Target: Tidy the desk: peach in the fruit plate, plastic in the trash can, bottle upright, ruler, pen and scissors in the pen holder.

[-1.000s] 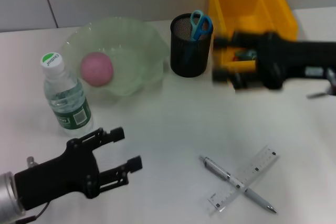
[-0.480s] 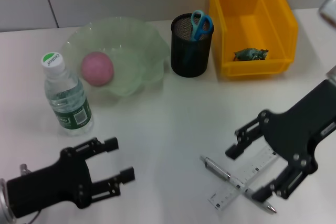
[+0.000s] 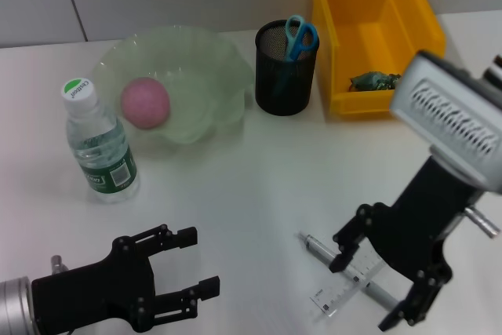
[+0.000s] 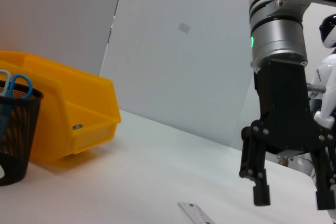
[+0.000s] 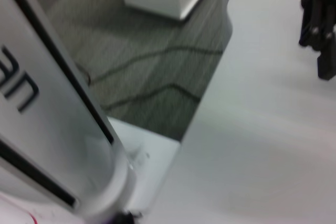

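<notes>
Ruler (image 3: 345, 284) and pen (image 3: 321, 250) under open right hand (image 3: 369, 284), near table edge.

Our head view looks down over the desk (image 3: 259, 186), while our low left wrist view faces across it, sharing the yellow bin (image 3: 376, 29) and right gripper (image 3: 369, 284).

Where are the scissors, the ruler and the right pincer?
scissors (image 3: 300, 35), head view, on the blue handles sticking out of the holder.
ruler (image 3: 333, 297), head view, on its near end.
right pincer (image 3: 369, 284), head view, midway between its open fingertips, over the ruler.
</notes>
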